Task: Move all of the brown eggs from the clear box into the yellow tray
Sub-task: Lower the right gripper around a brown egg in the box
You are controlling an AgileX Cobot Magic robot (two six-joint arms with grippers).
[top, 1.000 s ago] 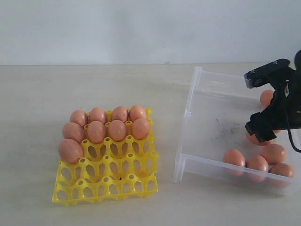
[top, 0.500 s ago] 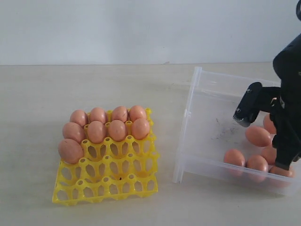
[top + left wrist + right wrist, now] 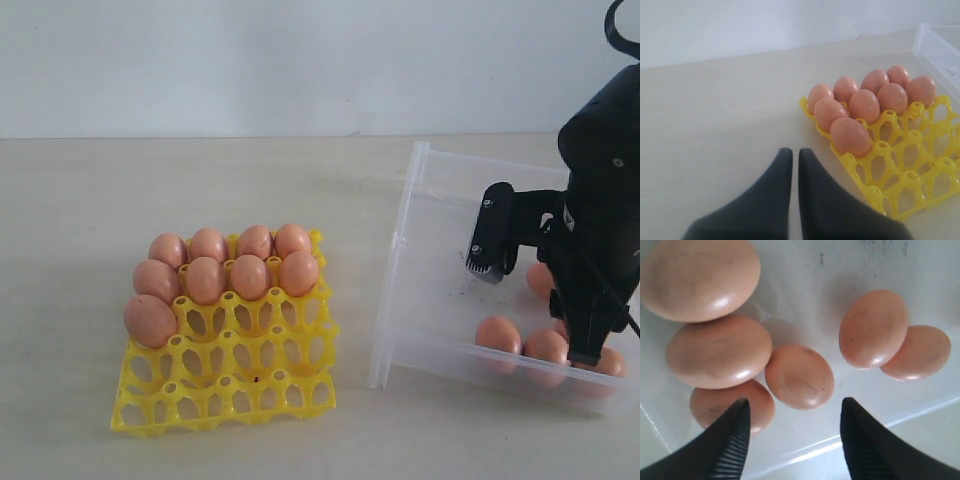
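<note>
My right fingers (image 3: 732, 440) spread, empty, above orange-brown oval eggs (image 3: 800, 376) in near-right corner of shallow clear plastic box (image 3: 405, 240) | left fingers (image 3: 770, 200) narrow, empty | straddle one egg's middle, squeeze softly | square yellow lattice tray (image 3: 225, 390) waits left.

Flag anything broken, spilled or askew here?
No cracked orange-brown eggs, no spill. Only oddity: dark scuff marks on the floor of the shallow clear plastic box. The square yellow lattice tray sits flat.

In the exterior view the right arm (image 3: 603, 190) hid some brown eggs (image 3: 497, 333) and the right side of the clear box (image 3: 432, 250). The yellow tray (image 3: 881, 147) ran off the left wrist view's edge.
</note>
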